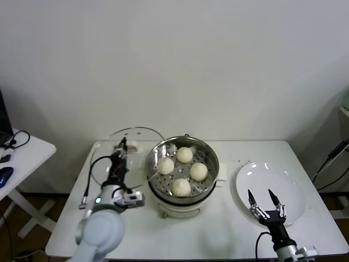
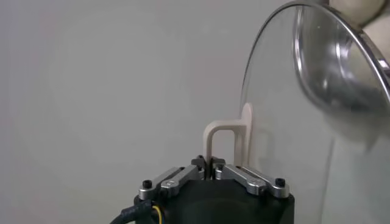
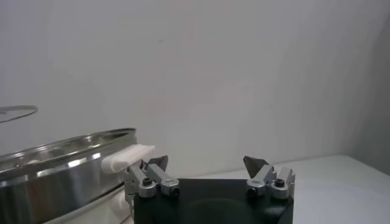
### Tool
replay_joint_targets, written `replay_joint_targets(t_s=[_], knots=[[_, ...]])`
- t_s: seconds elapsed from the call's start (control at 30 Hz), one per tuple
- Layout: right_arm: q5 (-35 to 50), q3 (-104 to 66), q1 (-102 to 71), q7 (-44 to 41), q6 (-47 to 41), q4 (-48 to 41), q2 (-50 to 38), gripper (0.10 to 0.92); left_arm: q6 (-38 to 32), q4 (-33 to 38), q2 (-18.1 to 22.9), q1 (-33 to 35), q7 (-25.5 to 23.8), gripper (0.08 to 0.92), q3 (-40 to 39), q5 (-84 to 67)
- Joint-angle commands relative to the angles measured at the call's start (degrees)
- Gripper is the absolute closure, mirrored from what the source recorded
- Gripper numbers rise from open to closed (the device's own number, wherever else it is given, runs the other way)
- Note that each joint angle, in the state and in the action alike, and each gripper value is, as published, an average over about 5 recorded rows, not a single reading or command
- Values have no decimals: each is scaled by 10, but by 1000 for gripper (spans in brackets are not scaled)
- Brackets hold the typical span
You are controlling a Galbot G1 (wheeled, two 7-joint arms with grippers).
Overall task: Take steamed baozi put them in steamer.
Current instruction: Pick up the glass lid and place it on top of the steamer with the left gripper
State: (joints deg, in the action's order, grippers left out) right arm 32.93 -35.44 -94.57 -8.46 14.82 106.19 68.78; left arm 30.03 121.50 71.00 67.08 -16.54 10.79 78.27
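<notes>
Several cream-white steamed baozi (image 1: pixel 184 155) lie on the perforated tray inside the shiny steamer (image 1: pixel 210 158) at the middle of the table. The steamer's wall (image 3: pixel 61 164) and its white side handle (image 3: pixel 125 157) also show in the right wrist view. My left gripper (image 1: pixel 124 146) (image 2: pixel 209 165) is shut on the white handle (image 2: pixel 222 129) of the round glass lid (image 1: pixel 139 136) (image 2: pixel 292 122), which stands tilted up just left of the steamer. My right gripper (image 1: pixel 260 195) (image 3: pixel 206 163) is open and holds nothing, well above the near edge of the white plate (image 1: pixel 289 185).
The white plate lies bare to the right of the steamer. A small side table (image 1: pixel 32 150) with cables and a blue mouse (image 1: pixel 5 174) stands at the far left. A wall closes off the back, and dark cables (image 1: pixel 334 155) hang at the right edge.
</notes>
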Motion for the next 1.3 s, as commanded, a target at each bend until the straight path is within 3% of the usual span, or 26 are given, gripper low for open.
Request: replay_joint_targets(t_s=[0.03, 0.3, 0.6, 0.87, 1.3], knots=[[-2, 0, 0, 0, 2, -5, -1, 203, 37, -41, 88, -54, -34, 862, -123, 120], [-2, 0, 3, -2, 1, -8, -1, 203, 29, -97, 177, -59, -29, 862, -156, 188], [-1, -1, 2, -2, 2, -10, -5, 203, 28, -153, 223, -61, 10, 862, -165, 194], [-1, -3, -2, -3, 4, -9, -4, 203, 25, -189, 225, -62, 70, 862, -162, 165], [-2, -5, -8, -7, 3, -1, 1, 203, 19, -203, 223, -45, 91, 862, -159, 168]])
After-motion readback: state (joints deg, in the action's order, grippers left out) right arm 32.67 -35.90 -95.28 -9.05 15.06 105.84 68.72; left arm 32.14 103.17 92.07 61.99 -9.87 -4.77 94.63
